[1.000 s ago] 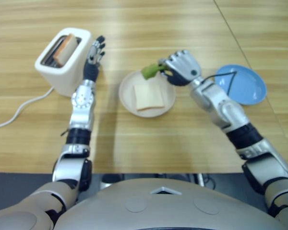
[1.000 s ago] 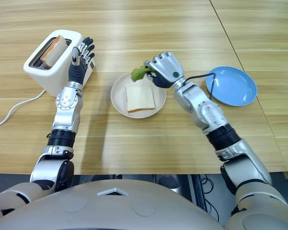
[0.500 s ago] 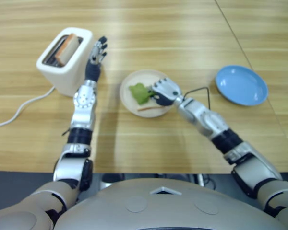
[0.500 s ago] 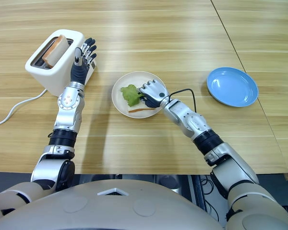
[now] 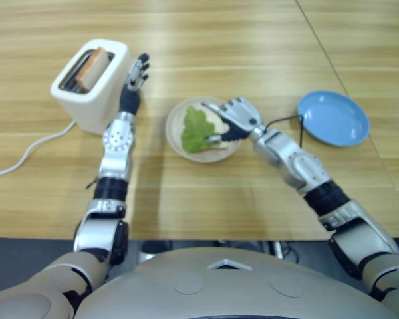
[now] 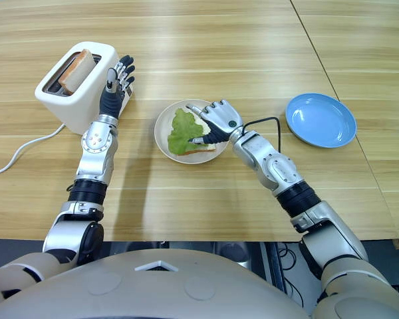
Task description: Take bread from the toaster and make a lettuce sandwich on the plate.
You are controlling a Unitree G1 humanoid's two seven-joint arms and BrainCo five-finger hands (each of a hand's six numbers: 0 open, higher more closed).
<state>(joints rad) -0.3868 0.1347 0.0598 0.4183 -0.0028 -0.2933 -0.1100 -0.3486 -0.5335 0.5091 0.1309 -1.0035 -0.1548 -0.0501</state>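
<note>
Lettuce leaf (image 6: 181, 131) lies flat on the bread slice (image 6: 201, 147) on the cream plate (image 6: 161, 125). Right hand (image 6: 219, 119) hovers over it, fingers apart, empty. Left hand (image 6: 116, 83) is open beside the toaster (image 6: 70, 101), which holds a second slice (image 6: 74, 68).

green lettuce (image 6: 181, 131), cream plate (image 6: 161, 129), white toaster (image 6: 72, 98), blue plate (image 6: 320, 119)

We log the toaster (image 6: 73, 83) at the left of the surface (image 6: 219, 40), a bread slice (image 6: 75, 68) standing in its slot, its cord (image 6: 20, 156) trailing left and toward us. The left hand (image 6: 116, 83) is just right of the toaster. The plate (image 6: 161, 136) lies centre, with bread (image 6: 203, 147) on it and lettuce (image 6: 181, 131) on top. The right hand (image 6: 218, 119) is over the plate's right half, beside the lettuce. A second plate (image 6: 320, 119) lies well to the right.
</note>
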